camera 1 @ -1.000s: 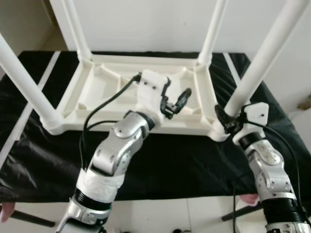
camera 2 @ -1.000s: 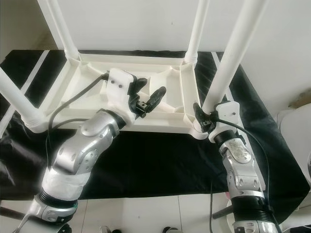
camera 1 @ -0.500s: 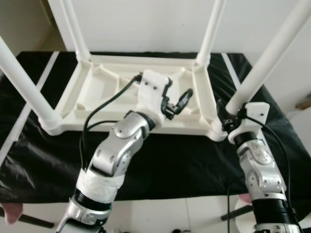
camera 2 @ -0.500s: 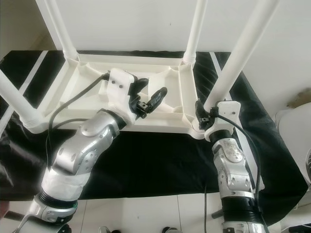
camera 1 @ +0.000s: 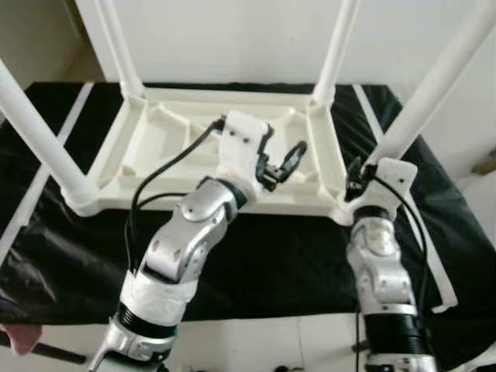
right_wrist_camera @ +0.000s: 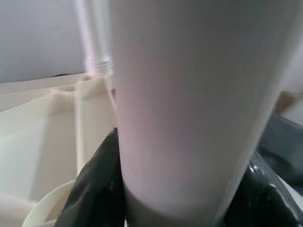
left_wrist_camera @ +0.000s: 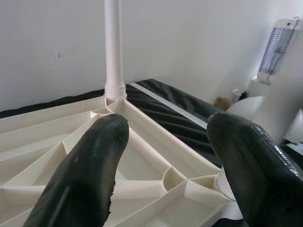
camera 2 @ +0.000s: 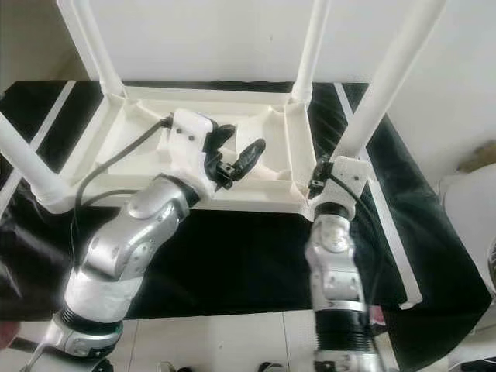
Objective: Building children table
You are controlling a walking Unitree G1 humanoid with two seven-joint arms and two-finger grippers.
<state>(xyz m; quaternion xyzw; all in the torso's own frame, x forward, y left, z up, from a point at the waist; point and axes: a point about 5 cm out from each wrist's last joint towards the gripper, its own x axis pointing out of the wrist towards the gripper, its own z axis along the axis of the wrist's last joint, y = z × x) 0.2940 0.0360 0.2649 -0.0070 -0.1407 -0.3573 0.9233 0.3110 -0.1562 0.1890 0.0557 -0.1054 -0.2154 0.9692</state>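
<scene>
table point(camera 1: 155, 147) lying upturned on black cloth point(camera 1: 271, 256) | left gripper point(camera 1: 280, 164) hovering over underside, fingers spread | right gripper point(camera 2: 316, 184) clamping near-right leg point(camera 2: 387, 81) at base

Right gripper point(camera 1: 358, 177) and forearm swung inward, apparently twisting the table leg point(camera 1: 434, 85).

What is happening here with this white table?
The robot is assembling a white table that lies upside down on a black cloth, all four legs pointing up. The right gripper is shut on the near right leg at its base. The left gripper hovers open above the table's underside.
</scene>
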